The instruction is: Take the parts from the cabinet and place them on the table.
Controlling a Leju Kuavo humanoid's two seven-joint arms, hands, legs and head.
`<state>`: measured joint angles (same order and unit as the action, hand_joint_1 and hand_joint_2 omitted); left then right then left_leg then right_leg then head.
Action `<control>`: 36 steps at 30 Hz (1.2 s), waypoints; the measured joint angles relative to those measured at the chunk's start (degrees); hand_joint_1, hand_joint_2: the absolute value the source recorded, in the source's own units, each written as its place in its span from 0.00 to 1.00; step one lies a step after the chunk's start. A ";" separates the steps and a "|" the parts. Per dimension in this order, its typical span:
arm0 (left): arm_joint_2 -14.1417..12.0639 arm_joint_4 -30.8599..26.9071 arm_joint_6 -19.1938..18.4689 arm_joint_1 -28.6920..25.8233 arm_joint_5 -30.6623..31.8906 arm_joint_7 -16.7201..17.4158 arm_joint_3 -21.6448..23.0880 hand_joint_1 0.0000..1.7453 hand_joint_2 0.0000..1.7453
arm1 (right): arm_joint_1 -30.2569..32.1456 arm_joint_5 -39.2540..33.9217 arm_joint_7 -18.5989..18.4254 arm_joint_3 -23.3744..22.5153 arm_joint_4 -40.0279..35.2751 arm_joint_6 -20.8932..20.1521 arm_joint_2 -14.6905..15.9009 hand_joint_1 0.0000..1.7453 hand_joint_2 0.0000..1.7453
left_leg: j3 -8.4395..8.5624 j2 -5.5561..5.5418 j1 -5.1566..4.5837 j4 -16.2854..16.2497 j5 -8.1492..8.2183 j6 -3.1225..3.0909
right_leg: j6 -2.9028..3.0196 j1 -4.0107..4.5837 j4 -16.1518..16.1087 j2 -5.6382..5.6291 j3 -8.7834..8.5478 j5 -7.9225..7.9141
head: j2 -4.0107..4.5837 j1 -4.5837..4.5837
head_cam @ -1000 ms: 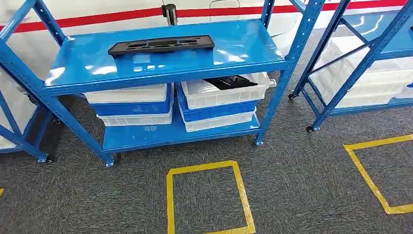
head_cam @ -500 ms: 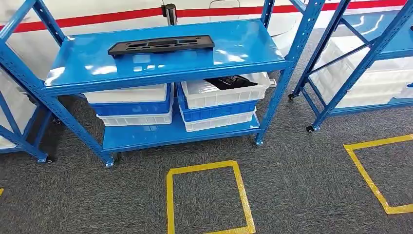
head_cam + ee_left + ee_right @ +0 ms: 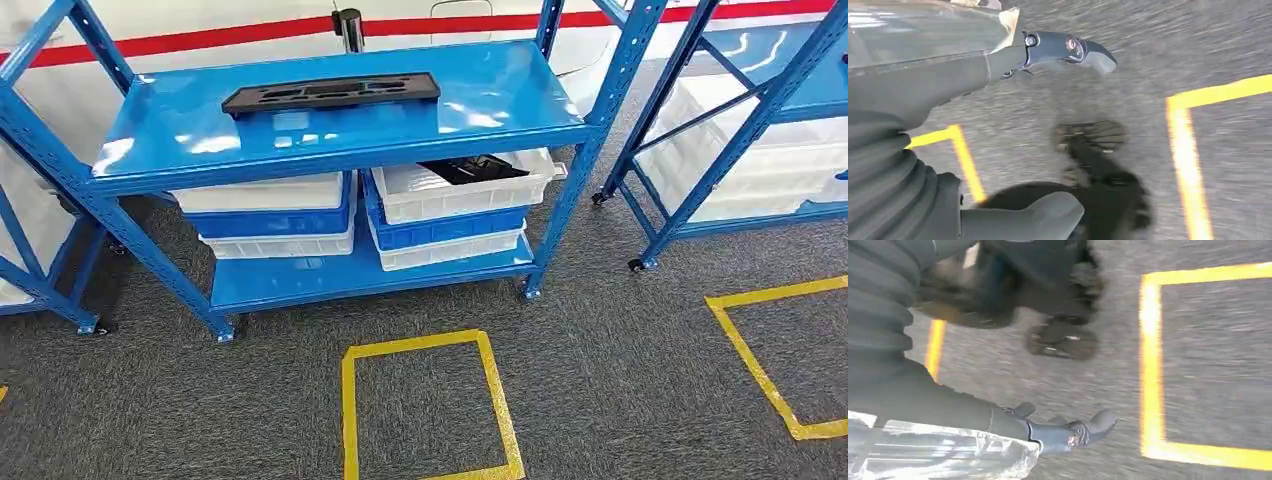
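Observation:
A long black part (image 3: pixel 330 93) lies flat on the top shelf of the blue cabinet (image 3: pixel 300 135) in the head view, near its middle. A second black part (image 3: pixel 472 168) rests in the uppermost white bin (image 3: pixel 460 195) on the lower shelf, right stack. My left hand (image 3: pixel 938 85) hangs over grey carpet in the left wrist view, fingers (image 3: pixel 1068 47) straight and apart from the thumb, holding nothing. My right hand (image 3: pixel 948 410) likewise hangs above the carpet, fingers (image 3: pixel 1083 432) extended, with nothing in it.
White and blue bins (image 3: pixel 270 215) are stacked on the lower shelf. Another blue rack (image 3: pixel 740 130) with white bins stands at the right, and part of one at the left (image 3: pixel 30 250). Yellow tape squares (image 3: pixel 430 400) (image 3: pixel 770 350) mark the grey carpet in front.

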<state>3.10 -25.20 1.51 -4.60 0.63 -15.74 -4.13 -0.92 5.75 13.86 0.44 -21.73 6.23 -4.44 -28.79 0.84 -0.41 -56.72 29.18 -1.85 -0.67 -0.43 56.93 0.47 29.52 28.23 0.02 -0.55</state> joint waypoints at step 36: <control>5.11 8.78 2.71 8.19 5.92 -18.45 -8.57 0.00 0.00 | -18.91 39.76 13.86 17.32 -26.14 33.20 -8.48 0.00 1.00 | -0.11 0.02 0.00 -0.05 -0.11 0.02 | -0.02 -0.08 0.08 -0.06 0.10 -0.03 | 0.00 0.02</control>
<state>8.22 -16.42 4.22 3.59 6.55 -34.19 -12.70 -19.83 45.51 27.73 17.76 -47.86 39.43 -12.92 -28.89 0.86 -0.41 -56.77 29.07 -1.83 -0.69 -0.51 57.01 0.41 29.62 28.20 0.02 -0.52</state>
